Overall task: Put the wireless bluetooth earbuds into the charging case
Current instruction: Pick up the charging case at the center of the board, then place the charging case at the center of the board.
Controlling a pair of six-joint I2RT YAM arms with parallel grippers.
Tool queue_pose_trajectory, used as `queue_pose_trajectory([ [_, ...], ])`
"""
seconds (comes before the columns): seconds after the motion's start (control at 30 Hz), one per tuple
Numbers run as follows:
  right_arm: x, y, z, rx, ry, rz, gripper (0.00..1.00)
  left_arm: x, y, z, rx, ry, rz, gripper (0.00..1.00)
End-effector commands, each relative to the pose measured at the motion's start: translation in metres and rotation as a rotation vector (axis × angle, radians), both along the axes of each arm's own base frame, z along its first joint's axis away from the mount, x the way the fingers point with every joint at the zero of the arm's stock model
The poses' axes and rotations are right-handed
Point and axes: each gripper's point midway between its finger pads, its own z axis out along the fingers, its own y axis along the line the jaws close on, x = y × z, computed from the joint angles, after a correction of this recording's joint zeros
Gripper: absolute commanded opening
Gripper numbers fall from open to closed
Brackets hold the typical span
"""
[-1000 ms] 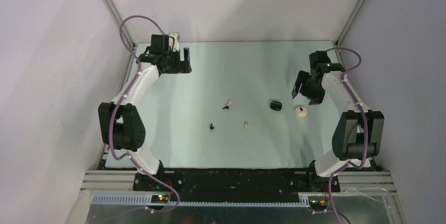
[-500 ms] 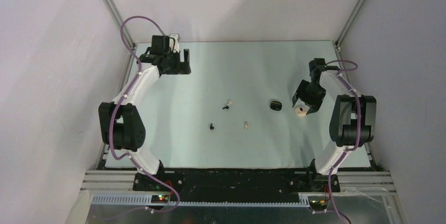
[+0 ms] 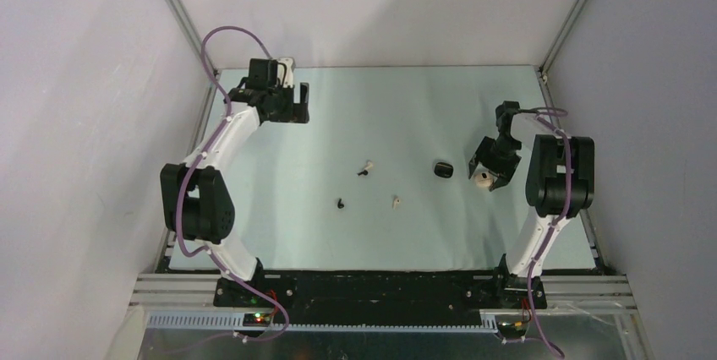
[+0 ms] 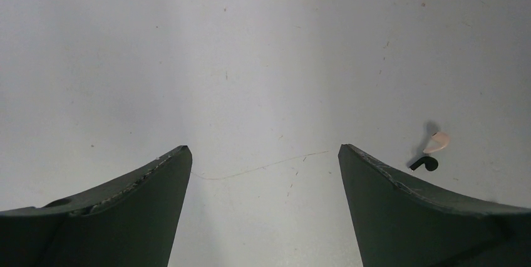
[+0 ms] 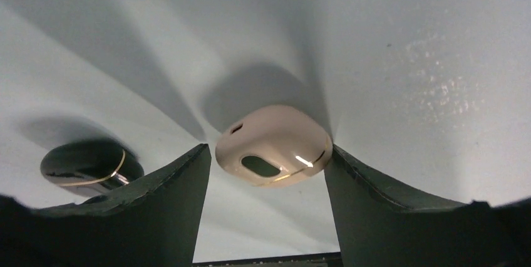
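A cream-white earbud is lying on the table near the middle of the top view. A black earbud is sitting just beside it, at its lower left. Whether the two are touching cannot be told. In the left wrist view this same pair is showing at the right edge, the cream one above the black one.

A second black earbud is lying lower and further left. A second cream-white earbud is lying to the right of it, well apart. All four are resting loose on the table, outside the cases.

The black charging case is sitting right of centre, with a thin gold line running around its body. The cream charging case is sitting just to its right in the top view, with a dark oval recess in its glossy shell.

The right end effector is reaching down around the cream case, one finger on each side. The finger on the right of the wrist frame is meeting the shell, and the other is standing very close to it. Whether the fingers are actually clamping the case cannot be told.

The left end effector is hanging over bare table in the upper left of the top view, its fingers spread wide and holding nothing.
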Motion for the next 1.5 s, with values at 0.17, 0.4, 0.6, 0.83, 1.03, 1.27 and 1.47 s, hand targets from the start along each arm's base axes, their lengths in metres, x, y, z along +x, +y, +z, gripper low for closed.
queue_pose_trajectory([
  [0.17,0.036,-0.011,-0.004,-0.03,-0.052,0.025,0.62,0.001,-0.009,0.016,0.042,-0.052,-0.046,0.95],
  [0.4,0.057,0.015,0.01,0.077,-0.14,0.198,0.44,0.003,-0.01,0.014,0.049,-0.048,-0.052,0.95],
  [0.6,0.097,0.065,0.05,0.083,-0.33,0.518,0.37,0.005,-0.012,0.013,0.04,-0.046,-0.059,0.95],
  [0.83,0.123,0.157,0.076,0.055,-0.463,1.207,0.38,0.001,-0.019,0.009,0.012,-0.029,-0.093,0.93],
  [1.03,0.101,0.195,0.035,0.028,-0.346,1.723,0.39,-0.001,-0.018,0.007,0.012,-0.017,-0.093,0.93],
  [1.27,0.088,0.202,0.01,0.004,-0.305,1.885,0.42,-0.008,-0.017,0.006,0.012,-0.011,-0.094,0.93],
  [1.47,0.09,0.197,0.006,-0.013,-0.312,1.863,0.81,-0.01,-0.019,0.002,0.003,0.001,-0.103,0.93],
])
